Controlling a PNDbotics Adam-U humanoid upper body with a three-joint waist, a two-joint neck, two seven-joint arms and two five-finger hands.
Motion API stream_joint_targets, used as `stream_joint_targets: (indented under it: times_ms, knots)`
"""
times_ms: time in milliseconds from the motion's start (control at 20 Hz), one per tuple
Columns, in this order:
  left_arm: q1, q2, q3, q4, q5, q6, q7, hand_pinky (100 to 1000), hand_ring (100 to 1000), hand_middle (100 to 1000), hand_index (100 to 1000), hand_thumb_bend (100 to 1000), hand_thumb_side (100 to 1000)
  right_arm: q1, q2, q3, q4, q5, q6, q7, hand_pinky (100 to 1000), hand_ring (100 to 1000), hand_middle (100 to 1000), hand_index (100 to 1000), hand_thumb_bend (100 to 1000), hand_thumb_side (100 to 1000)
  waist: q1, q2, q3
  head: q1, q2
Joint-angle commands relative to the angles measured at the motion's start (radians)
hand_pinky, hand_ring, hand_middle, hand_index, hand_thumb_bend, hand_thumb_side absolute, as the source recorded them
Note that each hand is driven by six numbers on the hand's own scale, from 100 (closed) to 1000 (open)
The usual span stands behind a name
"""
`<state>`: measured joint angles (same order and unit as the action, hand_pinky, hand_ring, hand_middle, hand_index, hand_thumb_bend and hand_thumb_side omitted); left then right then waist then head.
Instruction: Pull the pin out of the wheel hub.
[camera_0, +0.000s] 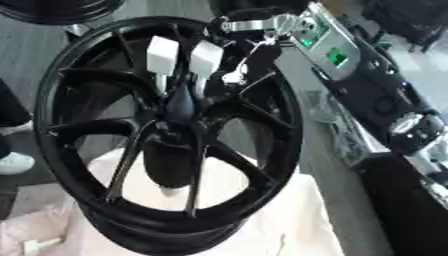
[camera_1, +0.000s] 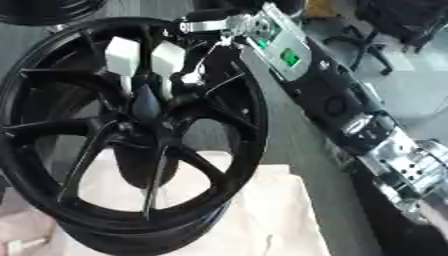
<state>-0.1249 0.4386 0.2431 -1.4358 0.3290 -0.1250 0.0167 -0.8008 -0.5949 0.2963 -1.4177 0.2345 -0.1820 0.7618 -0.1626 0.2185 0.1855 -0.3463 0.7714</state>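
Our right hand (camera_0: 214, 62), upper centre of frame, reaches into the black wheel hub (camera_0: 175, 107); we cannot tell whether its fingers (camera_0: 163, 54) grip the pin.

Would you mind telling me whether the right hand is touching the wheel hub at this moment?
Cannot tell. In the left eye view the right hand overlaps the wheel hub, its fingers near the centre, but neither contact nor gap shows plainly.
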Motion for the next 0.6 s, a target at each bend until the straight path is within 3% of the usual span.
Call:
stream_joint_targets:
  times_ms: [50,300,600]
  knots:
    - [-0.006,0.014,0.007,-0.011,-0.003,-0.001,0.000,843,734,687,820,157,886,-0.017,-0.039,-0.014,-0.024,-0.010,0.001,0.007,764,794,798,918,191,271,0.011,-0.011,0.000,-0.007,-0.001]
    - [-0.008,0.013,0.007,-0.012,-0.005,0.000,0.001,843,732,685,821,158,889,-0.014,-0.036,-0.013,-0.018,0.000,0.001,0.015,750,782,769,891,183,223,0.010,-0.007,0.001,-0.009,-0.001]
    - [-0.008,0.013,0.008,-0.012,-0.005,0.000,0.001,844,729,681,820,157,888,-0.012,-0.038,-0.016,-0.010,0.014,-0.002,0.010,729,766,763,889,217,259,0.009,-0.003,0.005,-0.012,-0.001]
